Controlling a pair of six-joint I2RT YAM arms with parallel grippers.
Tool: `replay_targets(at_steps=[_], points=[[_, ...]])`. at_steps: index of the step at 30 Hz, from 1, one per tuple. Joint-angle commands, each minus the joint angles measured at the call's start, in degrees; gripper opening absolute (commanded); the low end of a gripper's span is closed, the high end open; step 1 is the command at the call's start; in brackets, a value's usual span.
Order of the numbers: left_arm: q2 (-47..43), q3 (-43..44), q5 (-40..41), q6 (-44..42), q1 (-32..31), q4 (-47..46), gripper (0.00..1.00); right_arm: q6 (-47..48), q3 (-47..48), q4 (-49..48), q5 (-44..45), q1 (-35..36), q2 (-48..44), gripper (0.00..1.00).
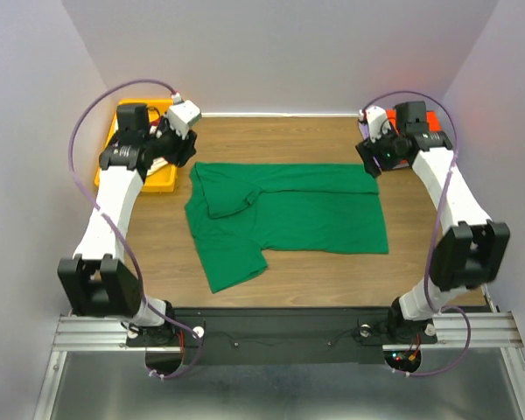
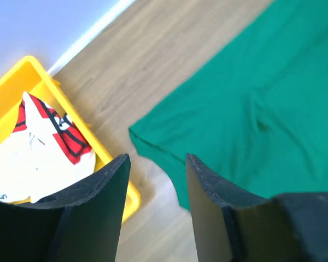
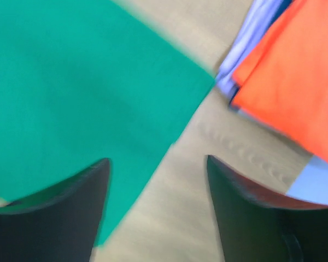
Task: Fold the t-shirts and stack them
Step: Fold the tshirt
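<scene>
Both left gripper [image 2: 156, 161] and right gripper [image 3: 157, 160] are hovering, spread and empty, over the far corners of the green t-shirt [image 1: 289, 214] lying limp mid-surface [image 1: 332, 284], probably best pinched at those corners.

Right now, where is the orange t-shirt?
In the overhead view the orange t-shirt sits at the far right corner of the table, just behind the right gripper, on top of a lavender t-shirt.

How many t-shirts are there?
4 that show: a green t-shirt spread on the table, a white-and-red t-shirt in the yellow bin at far left, an orange t-shirt at far right lying on a lavender t-shirt. More may hide in the bin or that stack.
</scene>
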State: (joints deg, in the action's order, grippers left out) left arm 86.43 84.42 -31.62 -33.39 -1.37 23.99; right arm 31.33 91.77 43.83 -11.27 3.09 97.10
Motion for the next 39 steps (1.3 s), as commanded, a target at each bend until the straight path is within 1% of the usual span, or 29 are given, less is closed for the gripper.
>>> replay_targets(at_steps=[1,3,4,5,6,7,9,11,12,15,23,28,32,37,38,39], points=[[-5.12,-12.91,-2.92,-16.69,0.49,12.04,0.51,9.25,-13.15,8.53,-1.91,0.51,-6.91,0.62],[-8.81,-18.13,-3.19,-20.91,0.49,13.01,0.48,11.20,-18.62,9.60,-1.83,0.69,-10.33,0.55],[-12.57,-23.03,-3.10,-23.63,0.49,13.19,0.47,12.69,-23.95,10.04,-1.57,0.95,-13.48,0.52],[-15.74,-27.08,-2.93,-25.05,0.49,12.84,0.47,13.40,-26.53,10.04,-1.13,1.30,-16.82,0.52],[-17.16,-27.12,-2.92,-25.06,0.49,12.93,0.47,14.10,-28.73,9.87,-0.69,1.39,-16.85,0.52],[-17.96,-30.42,-2.40,-26.98,0.49,13.19,0.47,14.72,-31.18,9.78,-0.42,1.65,-19.73,0.51],[-19.89,-33.17,-1.79,-28.05,0.49,13.37,0.47,16.04,-36.97,8.55,1.06,2.00,-21.94,0.49],[-20.51,-36.25,-0.64,-29.80,0.40,13.54,0.47,17.44,-39.98,6.63,2.90,2.09,-24.40,0.49],[-20.86,-37.65,0.06,-30.33,0.31,13.45,0.47,17.97,-42.96,5.75,3.61,2.18,-25.02,0.49],[-21.04,-39.77,1.72,-31.21,0.31,12.32,0.47,19.73,-47.45,2.93,5.90,2.09,-26.52,0.49],[-19.99,-40.83,2.87,-32.09,0.31,10.64,0.47,21.22,-50.45,-3.48,7.31,2.18,-25.38,0.48],[-18.41,-40.13,2.61,-32.61,0.22,9.94,0.47,22.19,-51.69,-7.00,8.28,2.27,-21.87,0.48],[-17.00,-39.95,3.23,-33.06,0.14,8.71,0.47,23.07,-53.35,-7.71,8.28,2.18,-20.55,0.42],[-14.10,-39.68,2.61,-33.50,-1.18,7.66,0.48,24.56,-56.08,-8.33,9.42,2.18,-21.34,0.42],[-13.93,-40.03,2.70,-33.41,-2.31,7.22,0.48,24.74,-56.34,-8.50,9.60,2.27,-21.34,0.42],[-13.84,-40.56,2.96,-33.06,-3.02,5.65,0.48,24.74,-56.43,-8.85,9.86,2.27,-21.25,0.39]])
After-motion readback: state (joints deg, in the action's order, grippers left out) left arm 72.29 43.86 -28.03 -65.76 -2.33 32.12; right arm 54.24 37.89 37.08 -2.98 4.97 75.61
